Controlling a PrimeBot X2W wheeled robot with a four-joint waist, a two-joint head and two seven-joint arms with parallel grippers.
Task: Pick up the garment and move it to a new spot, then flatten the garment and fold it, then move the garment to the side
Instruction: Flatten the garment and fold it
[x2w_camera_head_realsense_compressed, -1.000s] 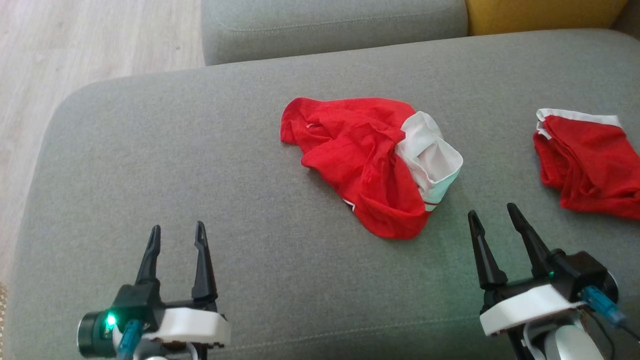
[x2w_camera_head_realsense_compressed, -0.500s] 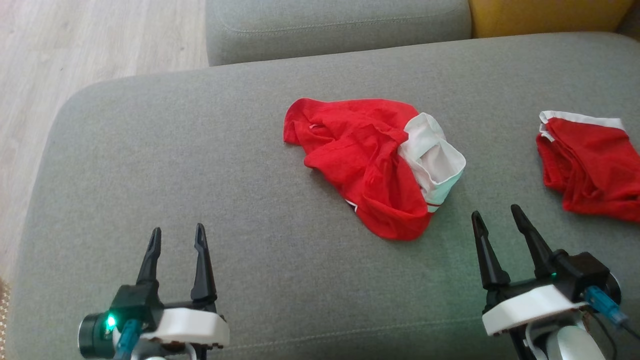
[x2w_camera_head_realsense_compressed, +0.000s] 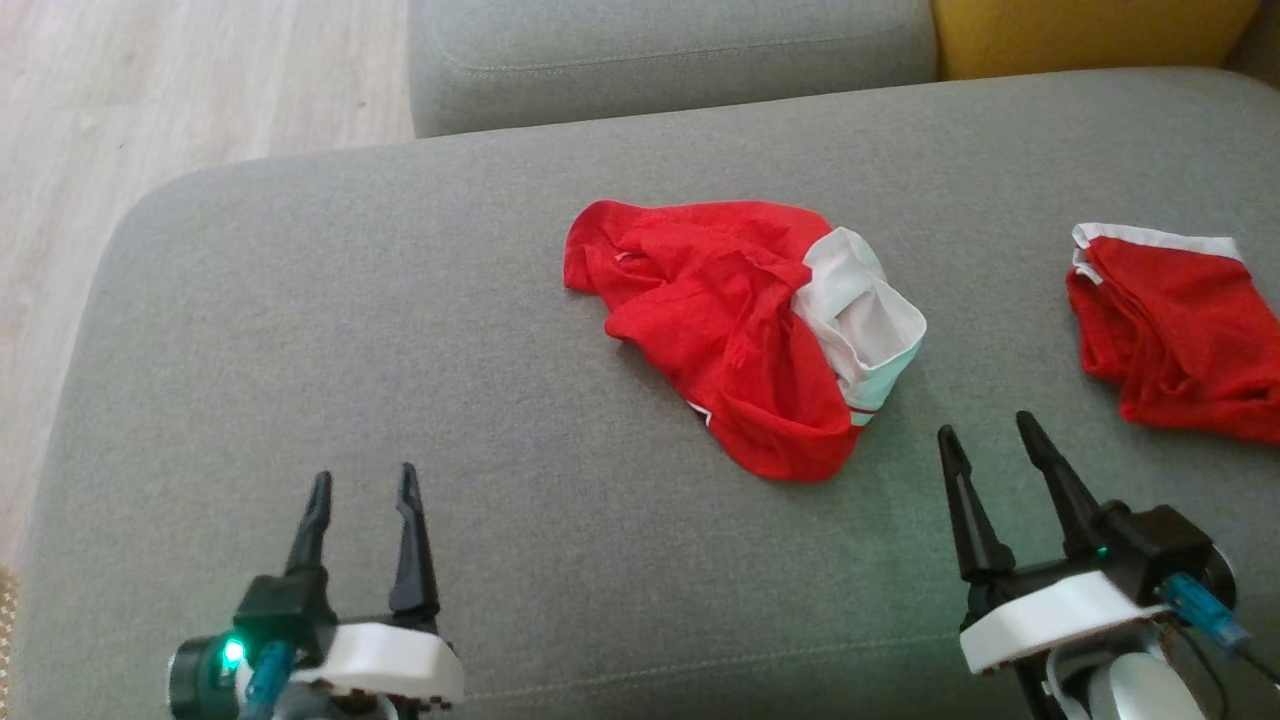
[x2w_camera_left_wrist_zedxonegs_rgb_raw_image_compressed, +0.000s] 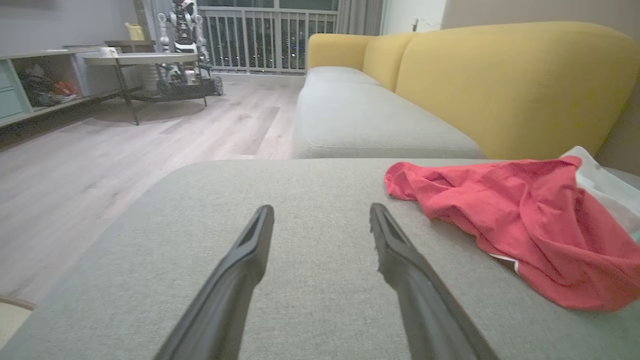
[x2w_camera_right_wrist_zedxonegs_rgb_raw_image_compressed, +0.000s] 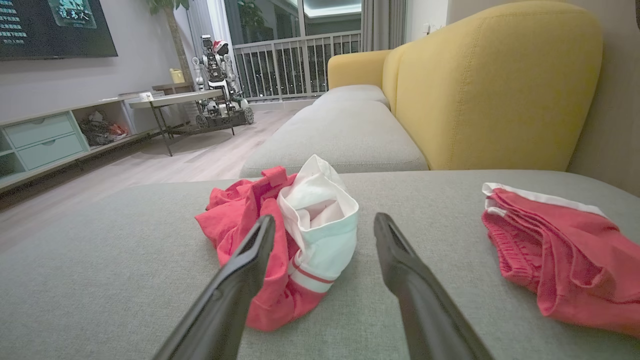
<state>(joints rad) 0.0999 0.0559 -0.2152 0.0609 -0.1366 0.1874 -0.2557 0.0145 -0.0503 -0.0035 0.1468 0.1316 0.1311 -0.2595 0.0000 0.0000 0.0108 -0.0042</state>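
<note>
1. The grey sofa seat takes up most of my head view. A further grey cushion runs along the top edge, with a yellow backrest at upper right and wood floor at upper left.
2. The crumpled red garment lies bunched on the seat just right of centre, its white band gaping open toward the right of the frame.
3. A second red garment with a white edge lies at the right edge of the frame, well apart from the first.
4. My right end effector sits at lower right with its fingers spread wide and nothing between them. Its tips are near the lower right edge of the crumpled red garment but not touching it.
5. My left end effector at lower left is likewise wide open and empty, over bare seat and well apart from the cloth.
</note>
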